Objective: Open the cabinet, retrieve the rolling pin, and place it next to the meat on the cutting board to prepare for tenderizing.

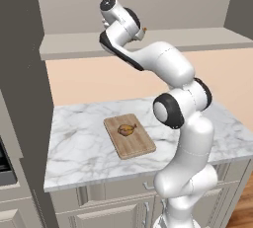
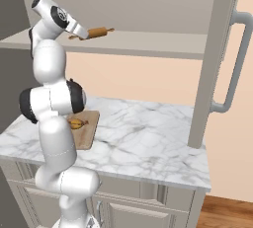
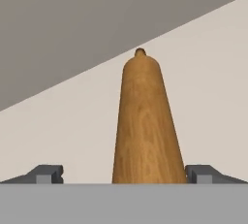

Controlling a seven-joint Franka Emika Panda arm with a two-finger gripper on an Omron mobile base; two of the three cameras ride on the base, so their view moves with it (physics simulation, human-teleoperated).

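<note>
Hand view: brown wooden cylindrical rolling pin [image 3: 147, 126] runs lengthwise between the two dark fingertips of the tool [image 3: 125, 174], jaws spread fully, nothing clamped yet.
Pin location: on pale cabinet shelf [image 2: 148, 44], up at 12 o'clock from the surface; knob end points away.
Handling: rigid, light, smooth grain; likely rolls if nudged.
Grip spot: thick barrel mid-length, not the thin end knob.
Board: flat light-brown wooden cutting board [image 1: 138, 145], rounded corners, on white marble surface [image 1: 79, 148].
Meat: small golden-brown lumpy meat [image 1: 127, 130] at board centre.
Cabinet: beige-grey door [image 2: 217, 49] swung open, silver bar handle [image 2: 236, 64].
</note>
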